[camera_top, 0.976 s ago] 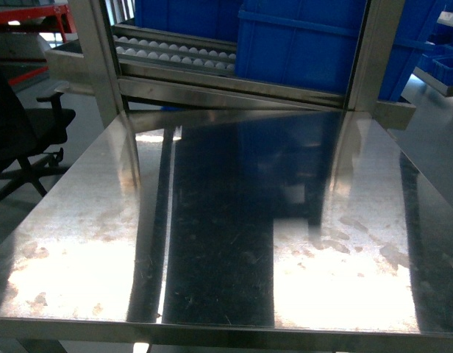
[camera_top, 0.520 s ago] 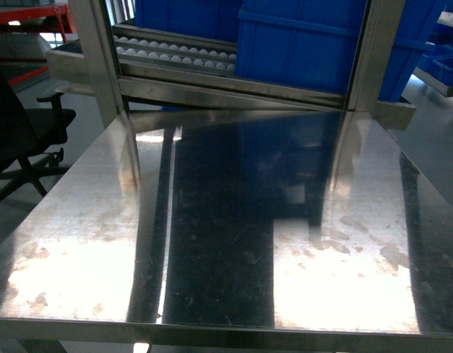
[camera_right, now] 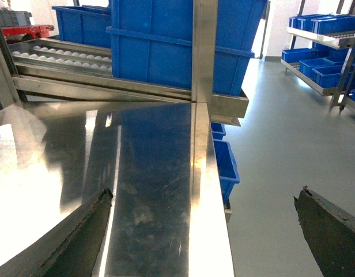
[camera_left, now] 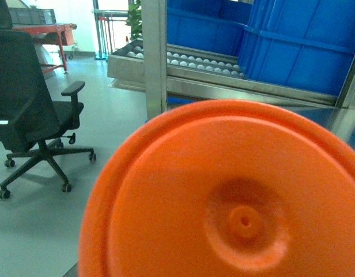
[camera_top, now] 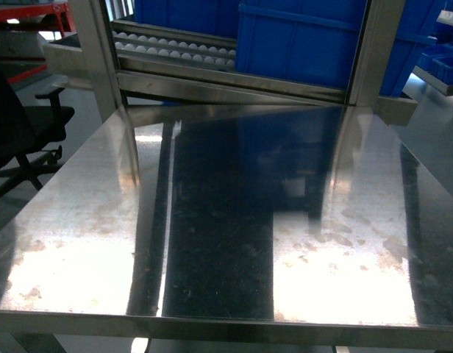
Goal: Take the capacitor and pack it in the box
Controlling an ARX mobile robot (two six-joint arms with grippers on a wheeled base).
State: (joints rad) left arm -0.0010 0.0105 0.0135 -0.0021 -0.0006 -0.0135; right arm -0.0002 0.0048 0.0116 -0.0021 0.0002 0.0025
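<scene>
Bins (camera_top: 315,44) stand behind my worktop (camera_top: 212,243). Right gripper (camera_right: 203,222) jaws gape wide, holding nothing. An orange disc (camera_left: 235,196) blocks my left view, held in those jaws.

Factory or warehouse floor: steel worktable (camera_top: 212,243), roller conveyor rack (camera_top: 175,50) w/ blue bins (camera_top: 315,44), more bin shelving (camera_right: 324,34), grey floor (camera_right: 269,127), office chair (camera_left: 27,109) nearby.

Surface (camera_top: 212,243): bare steel sheet, shiny, scuffed, streaked with reflections.
Roller rack (camera_top: 175,50): behind the surface's far edge, white rollers in a row.
Blue bins (camera_top: 315,40): on the roller rack, behind the surface.
Office chair (camera_left: 33,115): black, left of the surface, on grey floor.
Orange disc (camera_left: 235,202): fills the left wrist view, close up.
</scene>
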